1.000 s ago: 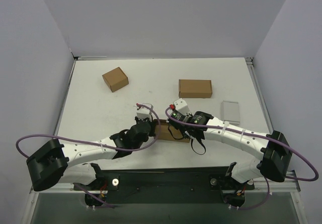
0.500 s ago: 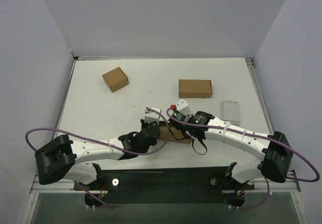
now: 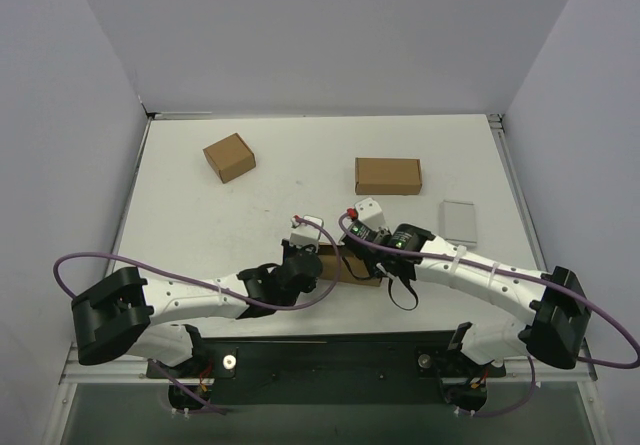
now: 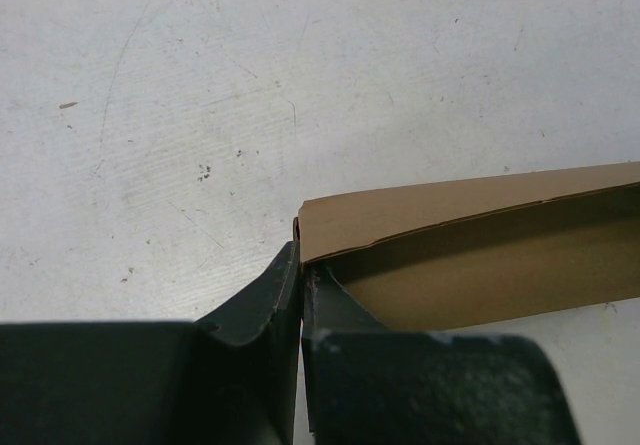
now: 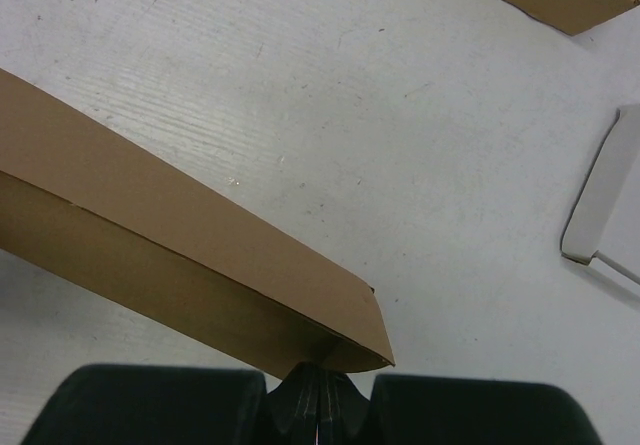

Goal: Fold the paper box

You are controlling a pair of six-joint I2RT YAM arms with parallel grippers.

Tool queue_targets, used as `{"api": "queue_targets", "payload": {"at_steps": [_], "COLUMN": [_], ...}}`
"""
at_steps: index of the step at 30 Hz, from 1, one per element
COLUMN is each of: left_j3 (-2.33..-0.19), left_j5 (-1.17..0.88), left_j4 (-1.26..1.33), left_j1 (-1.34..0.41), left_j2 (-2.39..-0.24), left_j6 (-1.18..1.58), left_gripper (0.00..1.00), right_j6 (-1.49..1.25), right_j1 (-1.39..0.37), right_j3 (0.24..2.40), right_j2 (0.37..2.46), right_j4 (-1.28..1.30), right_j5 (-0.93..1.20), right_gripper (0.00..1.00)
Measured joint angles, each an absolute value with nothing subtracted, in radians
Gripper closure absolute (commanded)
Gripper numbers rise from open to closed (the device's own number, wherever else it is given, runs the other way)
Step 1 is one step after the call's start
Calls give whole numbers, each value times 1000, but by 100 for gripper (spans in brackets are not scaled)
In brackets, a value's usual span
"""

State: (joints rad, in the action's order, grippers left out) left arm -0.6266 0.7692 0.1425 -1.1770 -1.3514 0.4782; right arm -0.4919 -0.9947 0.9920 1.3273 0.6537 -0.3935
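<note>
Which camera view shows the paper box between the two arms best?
Right wrist: the paper box runs across it, long folded side and one corner clear. Left wrist shows only one open end. In the top external view the arms cover most of it.

White table [image 3: 190, 215], scuffed and speckled: a small squarish brown carton [image 3: 229, 157] sits askew at ten o'clock, a closed oblong brown box [image 3: 388, 176] lies at one o'clock, a flat pale grey case [image 3: 459, 221] at three, well apart, and the paper box [image 3: 345, 265] at six, contact with the surface unclear
</note>
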Motion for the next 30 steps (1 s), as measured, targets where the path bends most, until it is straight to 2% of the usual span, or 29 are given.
{"api": "queue_targets", "payload": {"at_steps": [19, 20, 22, 23, 25, 26, 29, 30], "left_j3": [-637, -638, -644, -647, -655, -657, -659, -659], "left_j5": [745, 746, 746, 748, 748, 744, 743, 743], "left_j4": [88, 86, 76, 70, 60, 57, 54, 54], "left_j1": [-1192, -1192, -1193, -1195, -1199, -1201, -1210, -1211], "left_j2": [-1331, -1331, -1332, -1333, -1337, -1339, -1340, -1340], "left_j6": [484, 483, 481, 479, 476, 475, 474, 474], "left_gripper": [100, 100, 100, 100, 100, 100, 100, 100], "right_j6": [-546, -547, -550, -548, -556, -559, -567, -568], "right_j1": [-995, -995, -995, -995, -988, -988, -981, -974], "right_j3": [928, 928, 928, 929, 929, 931, 946, 954], "right_j2": [1321, 1320, 1317, 1312, 1286, 1267, 1206, 1185], "right_j4": [652, 652, 653, 657, 670, 671, 677, 678], "right_j5": [-423, -423, -418, -415, -388, -369, -311, -292], "right_gripper": [98, 85, 71, 60, 48, 38, 27, 27]}}
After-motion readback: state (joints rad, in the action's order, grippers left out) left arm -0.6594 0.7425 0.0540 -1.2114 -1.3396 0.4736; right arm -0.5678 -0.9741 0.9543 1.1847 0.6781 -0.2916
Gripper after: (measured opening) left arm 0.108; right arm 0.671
